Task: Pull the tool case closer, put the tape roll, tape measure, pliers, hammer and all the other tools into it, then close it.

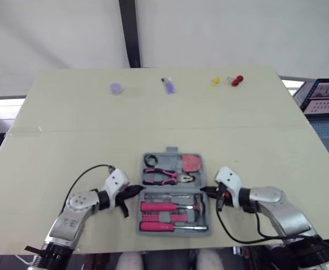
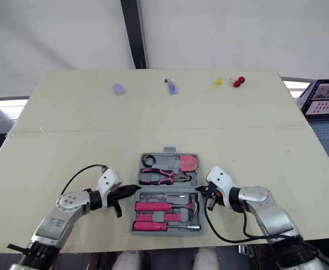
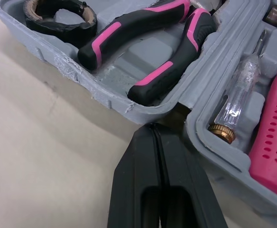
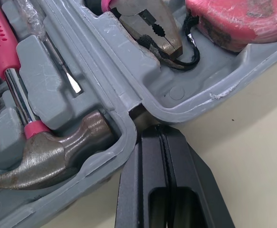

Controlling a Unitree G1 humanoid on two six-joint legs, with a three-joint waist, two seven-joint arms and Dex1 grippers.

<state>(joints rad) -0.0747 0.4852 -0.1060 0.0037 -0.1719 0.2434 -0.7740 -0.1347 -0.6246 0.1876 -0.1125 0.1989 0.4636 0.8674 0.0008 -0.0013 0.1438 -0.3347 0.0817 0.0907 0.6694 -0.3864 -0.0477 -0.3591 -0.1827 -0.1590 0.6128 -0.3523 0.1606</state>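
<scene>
Left eye view: an open grey tool case [image 1: 170,153] lies flat on the pale bench [image 1: 69,140], near the robot's edge and between its two arms. The far half holds a black tape roll [image 1: 151,161] at its left, pliers [image 1: 165,178] with pink and black handles across the middle, and a pink tape measure [image 1: 191,162] at its right. The near half holds one pink-handled screwdriver [image 1: 164,207], a clear tester screwdriver [image 3: 238,99] and a hammer [image 4: 48,161] whose steel head sits at the right end.

Both forearms lie low over the bench and angle inward towards the seam between the two halves. The left end effector [image 1: 141,190] has its black fingers pressed flat together, gripping nothing, with the tips against the case's left side at the hinge notch. The right end effector [image 1: 203,190] mirrors it, fingers closed together and empty, tips touching the notch on the right side.

Along the bench's far edge, well apart from the case, sit a purple disc [image 1: 116,88], a purple object [image 1: 168,85], a small yellow item [image 1: 214,82] and a red one [image 1: 237,80].
</scene>
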